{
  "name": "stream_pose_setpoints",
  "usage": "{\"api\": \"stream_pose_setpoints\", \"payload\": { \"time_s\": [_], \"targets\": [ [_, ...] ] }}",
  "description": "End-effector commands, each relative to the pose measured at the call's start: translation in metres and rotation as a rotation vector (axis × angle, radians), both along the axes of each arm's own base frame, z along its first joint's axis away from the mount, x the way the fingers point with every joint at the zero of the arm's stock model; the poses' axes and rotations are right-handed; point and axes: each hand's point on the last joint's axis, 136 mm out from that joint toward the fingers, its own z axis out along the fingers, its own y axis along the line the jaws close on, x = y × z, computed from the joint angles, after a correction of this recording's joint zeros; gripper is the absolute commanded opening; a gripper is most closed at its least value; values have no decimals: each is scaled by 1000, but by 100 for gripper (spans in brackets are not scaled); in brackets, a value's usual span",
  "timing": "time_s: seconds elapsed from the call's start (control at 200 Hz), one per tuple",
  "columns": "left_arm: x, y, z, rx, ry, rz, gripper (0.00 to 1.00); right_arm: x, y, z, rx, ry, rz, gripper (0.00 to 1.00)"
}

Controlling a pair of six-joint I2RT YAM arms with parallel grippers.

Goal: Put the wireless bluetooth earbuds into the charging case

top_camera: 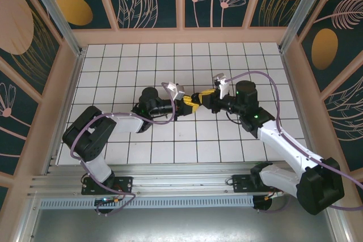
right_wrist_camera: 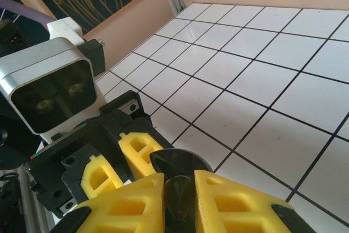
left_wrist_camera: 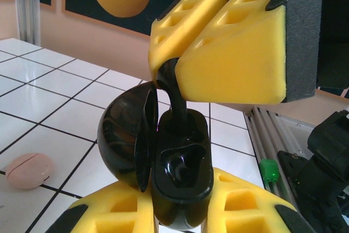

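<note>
At the far left of the left wrist view, a pale pink rounded object [left_wrist_camera: 27,170] lies on the counter [left_wrist_camera: 49,91], well apart from the work. We read the seam round it as a closed lid, so we judge it to be a second case. We cannot tell what it contains.

At centre, the left tool [top_camera: 187,105] is clamped on the black charging case [left_wrist_camera: 182,186] and holds it clear of the counter. The case's lid [left_wrist_camera: 128,135] is swung open to the left.

Directly above the case, the black earbud [left_wrist_camera: 175,96] points stem-down, with its lower end inside the case opening. We judge it to be entering its well but not yet seated.

To the right, the right tool [top_camera: 205,96] is pinched shut on the upper end of this earbud.

Progress:
1. Done: the case is open and steadied, and one earbud is aligned and partly in.
2. Remaining: press this earbud home, then release it.
3. Unknown: whether the glossy shape in the case's near well is a seated earbud or an empty socket.
</note>
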Motion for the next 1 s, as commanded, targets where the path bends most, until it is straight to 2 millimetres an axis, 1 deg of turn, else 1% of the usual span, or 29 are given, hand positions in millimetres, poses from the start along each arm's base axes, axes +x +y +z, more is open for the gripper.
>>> {"api": "stream_pose_setpoints", "payload": {
  "time_s": [0.0, 0.2, 0.34, 0.59, 0.821, 0.901, 0.941, 0.996],
  "targets": [
    [-5, -1, 37, -78, -91, -19, 12, -17, 7, -16, -31, 33, 84, 20],
    [-7, -1, 38, -80, -97, -33, 12, -22, 8, -26, -67, 55, 120, 20],
    [-10, -1, 40, -83, -103, -48, 12, -23, 6, -29, -97, 46, 125, 20],
    [-13, -1, 43, -91, -116, -61, 13, -20, -4, -24, -120, 5, 97, 20],
    [-16, 0, 44, -95, -125, -74, 13, -22, -9, -20, -119, -22, 104, 21],
    [-17, 0, 45, -96, -131, -77, 13, -21, -9, -19, -120, -24, 104, 23],
    [-17, 0, 44, -94, -132, -77, 13, -21, -9, -18, -118, -22, 101, 25],
    [-16, 0, 43, -91, -133, -76, 13, -20, -10, -13, -108, -29, 95, 31]
  ]
}}
